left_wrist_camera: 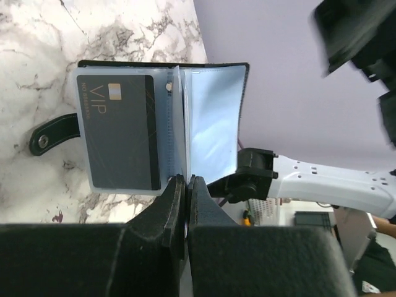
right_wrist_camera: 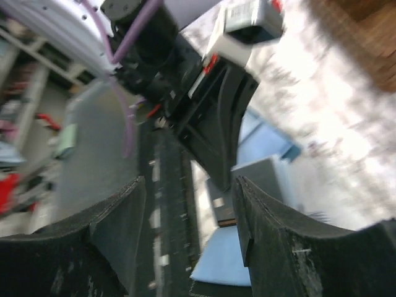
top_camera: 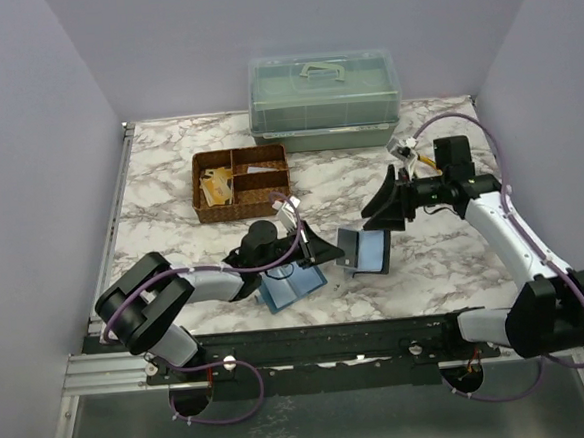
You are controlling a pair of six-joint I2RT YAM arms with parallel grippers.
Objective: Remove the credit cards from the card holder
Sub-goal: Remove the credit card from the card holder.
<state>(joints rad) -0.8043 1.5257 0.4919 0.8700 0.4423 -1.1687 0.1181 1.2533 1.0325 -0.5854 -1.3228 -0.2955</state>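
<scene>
Marble-patterned table (top_camera: 445, 258) is my work surface, with the card holder (left_wrist_camera: 210, 124) near its middle, open and held up off the table. My left gripper (left_wrist_camera: 185, 185) is pinched tight on the holder's lower edge, at the clear sleeves (left_wrist_camera: 162, 142) by the spine. My right gripper (right_wrist_camera: 189, 185) hangs close by, spread wide and empty (its view is blurred).

I'd hold the left clamp steady, bring the right fingers to the VIP card (left_wrist_camera: 117, 130), find its sleeve's mouth and slide it straight out.

The holder is black outside and pale blue inside, its snap tab (left_wrist_camera: 52, 133) sticking out loose above the marble.
</scene>
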